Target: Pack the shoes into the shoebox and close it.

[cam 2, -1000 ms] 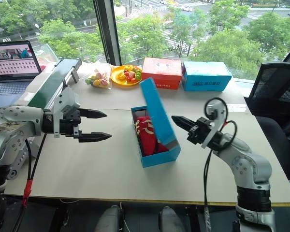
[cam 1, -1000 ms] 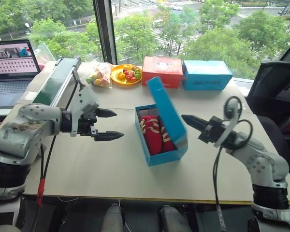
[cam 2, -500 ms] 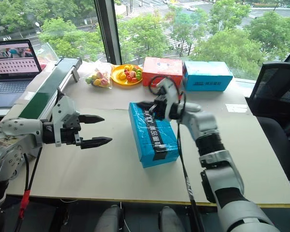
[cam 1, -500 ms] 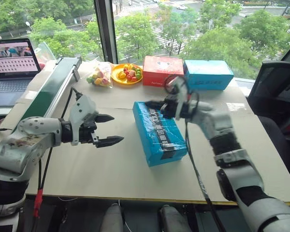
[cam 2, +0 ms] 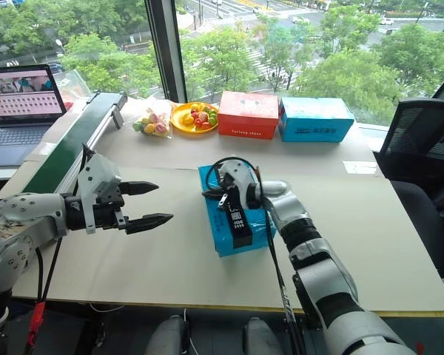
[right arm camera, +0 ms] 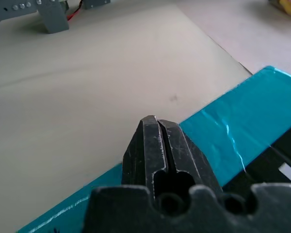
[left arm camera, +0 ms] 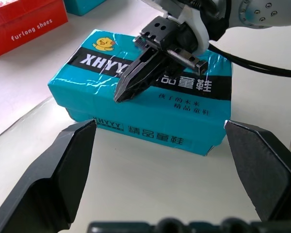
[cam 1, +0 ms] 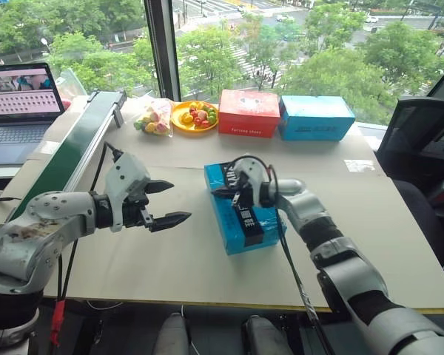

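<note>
Looking down from the head views, the shoebox lies shut near the middle of the counter, its lid flat with the dark lettering and black label facing up; the shoes are hidden inside. The right pincer rests over the lid near the box's far left corner, its two black fingers pressed together apart from a thin slit. The left pincer hovers above the counter to the left of the box, apart from it, fingers spread wide and holding nothing. Along the far edge of the counter stand a red box and another blue box side by side, with a yellow plate of fruit to their left. A laptop sits open at far left.

From the left wrist view, the two wide-set fingers frame the closed shoebox — the right pincer points down at its lid, tip just past the black band of lettering. A corner of the red box shows behind.

From the right wrist view, the fingers stand nearly together over the blue edge of the lid, the bare counter beyond.
</note>
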Action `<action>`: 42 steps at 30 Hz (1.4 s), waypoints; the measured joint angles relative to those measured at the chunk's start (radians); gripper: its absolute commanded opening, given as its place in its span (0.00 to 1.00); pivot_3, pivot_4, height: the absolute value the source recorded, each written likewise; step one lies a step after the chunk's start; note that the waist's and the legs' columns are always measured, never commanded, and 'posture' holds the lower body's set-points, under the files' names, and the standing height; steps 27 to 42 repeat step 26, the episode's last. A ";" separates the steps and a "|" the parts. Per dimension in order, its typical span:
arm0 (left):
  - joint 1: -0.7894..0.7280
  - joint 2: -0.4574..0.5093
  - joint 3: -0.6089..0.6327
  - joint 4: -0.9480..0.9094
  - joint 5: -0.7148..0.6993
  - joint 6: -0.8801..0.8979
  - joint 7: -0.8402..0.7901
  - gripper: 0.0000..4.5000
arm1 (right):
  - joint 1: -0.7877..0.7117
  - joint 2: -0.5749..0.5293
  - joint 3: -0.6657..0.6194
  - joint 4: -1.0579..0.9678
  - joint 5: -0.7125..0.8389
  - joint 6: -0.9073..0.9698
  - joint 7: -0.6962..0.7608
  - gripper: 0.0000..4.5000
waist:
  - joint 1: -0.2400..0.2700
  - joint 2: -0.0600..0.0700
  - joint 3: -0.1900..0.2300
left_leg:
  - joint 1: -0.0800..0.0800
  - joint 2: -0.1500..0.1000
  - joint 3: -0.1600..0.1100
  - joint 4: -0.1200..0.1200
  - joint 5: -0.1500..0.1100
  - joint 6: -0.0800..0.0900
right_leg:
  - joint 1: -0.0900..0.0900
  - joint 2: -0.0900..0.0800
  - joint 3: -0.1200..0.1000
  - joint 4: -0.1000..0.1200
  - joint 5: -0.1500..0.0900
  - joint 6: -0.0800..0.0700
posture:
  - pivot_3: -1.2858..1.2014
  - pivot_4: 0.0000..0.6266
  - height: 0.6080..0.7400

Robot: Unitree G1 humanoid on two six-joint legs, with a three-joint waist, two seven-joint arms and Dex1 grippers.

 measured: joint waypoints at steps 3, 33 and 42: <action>-0.028 -0.057 0.001 0.027 -0.003 -0.035 0.004 1.00 | 0.067 -0.102 -0.062 -0.229 0.034 0.110 -0.015 0.54 | 0.009 0.001 0.000 | -0.001 0.000 0.000 -0.001 0.000 0.000 | -0.002 0.000 0.000 0.000 0.000 -0.002 | 0.52 0.24 1.00; 0.379 -0.451 -0.077 0.492 0.402 -0.738 0.233 1.00 | 0.711 -0.078 -0.489 -0.500 0.032 -0.006 -0.485 1.00 | -0.003 0.001 0.000 | 0.002 -0.001 0.002 -0.001 -0.001 0.001 | 0.002 -0.001 0.002 -0.004 0.000 -0.002 | 0.52 0.24 1.00; 0.379 -0.451 -0.077 0.492 0.402 -0.738 0.233 1.00 | 0.711 -0.078 -0.489 -0.500 0.032 -0.006 -0.485 1.00 | -0.003 0.001 0.000 | 0.002 -0.001 0.002 -0.001 -0.001 0.001 | 0.002 -0.001 0.002 -0.004 0.000 -0.002 | 0.52 0.24 1.00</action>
